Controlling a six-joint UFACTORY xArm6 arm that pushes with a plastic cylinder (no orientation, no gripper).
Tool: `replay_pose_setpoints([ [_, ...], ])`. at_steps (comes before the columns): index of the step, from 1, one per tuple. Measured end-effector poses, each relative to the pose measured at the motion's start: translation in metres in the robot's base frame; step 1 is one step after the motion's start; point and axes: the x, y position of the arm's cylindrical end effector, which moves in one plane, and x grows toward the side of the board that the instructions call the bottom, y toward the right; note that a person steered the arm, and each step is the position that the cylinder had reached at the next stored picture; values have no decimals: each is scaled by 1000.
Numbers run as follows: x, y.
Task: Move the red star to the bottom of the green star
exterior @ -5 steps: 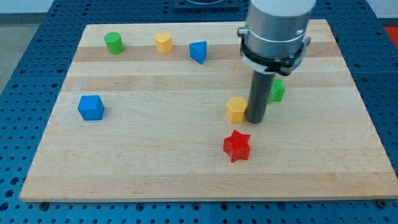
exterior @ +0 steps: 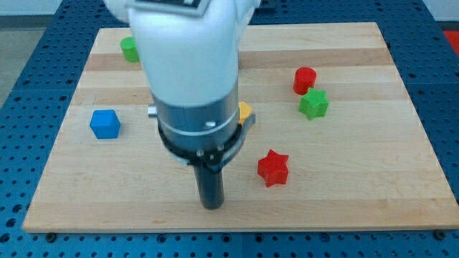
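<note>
The red star [exterior: 272,168] lies on the wooden board [exterior: 373,158], below and to the left of the green star [exterior: 313,104]. My tip [exterior: 211,206] rests on the board near its bottom edge, to the left of the red star and a little lower, not touching it. The arm's body hides the board's upper middle.
A red cylinder [exterior: 305,79] stands just above the green star. A blue cube [exterior: 105,123] sits at the left. A green block [exterior: 129,49] shows at the top left, partly behind the arm. A yellow block [exterior: 244,111] peeks out from behind the arm.
My tip has swung from beside the yellow block, left of the green star, down and to the view's left to the board's bottom edge. The yellow block has shifted left. The red star has not moved.
</note>
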Motion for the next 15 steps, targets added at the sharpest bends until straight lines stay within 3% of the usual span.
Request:
replay_pose_setpoints([
  [3, -43, 114],
  [4, -55, 123],
  [5, -93, 145],
  [7, -104, 151],
  [9, -85, 116],
  [10, -95, 95],
  [11, -148, 91],
  [13, -169, 105],
  [15, -144, 107],
])
